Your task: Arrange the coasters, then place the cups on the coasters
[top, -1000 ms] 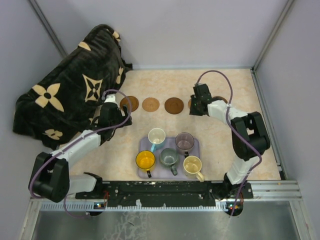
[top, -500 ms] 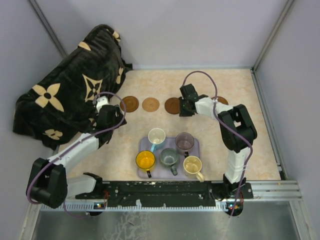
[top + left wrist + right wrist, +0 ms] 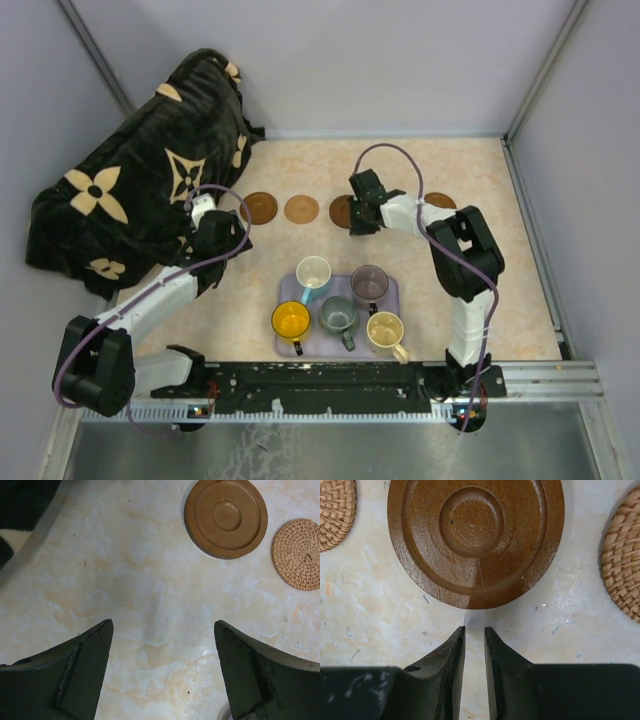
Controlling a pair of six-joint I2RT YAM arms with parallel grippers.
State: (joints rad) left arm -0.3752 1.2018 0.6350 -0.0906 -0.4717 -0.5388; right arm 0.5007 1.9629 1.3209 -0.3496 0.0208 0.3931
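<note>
Coasters lie in a row at the back: a dark wooden coaster (image 3: 259, 208) (image 3: 226, 517), a woven tan one (image 3: 301, 209) (image 3: 300, 555), and a second dark wooden one (image 3: 343, 211) (image 3: 476, 535), with another woven coaster (image 3: 622, 565) on its right. My right gripper (image 3: 358, 216) (image 3: 475, 629) sits low just short of that second wooden coaster's near edge, jaws only a sliver apart and holding nothing. My left gripper (image 3: 225, 232) (image 3: 162, 625) hangs wide open over bare table, left of the row. Several cups, among them an orange cup (image 3: 290, 320) and a purple cup (image 3: 369, 283), stand on the lavender tray (image 3: 392, 300).
A black blanket (image 3: 140, 180) with tan flowers is heaped at the back left, close behind my left arm. Grey walls close in the back and both sides. A fifth coaster (image 3: 441, 201) peeks out behind my right arm.
My right gripper has swung left along the row, from the right-hand coasters to the middle dark wooden one. My left gripper has drawn back a little from the leftmost coaster.
</note>
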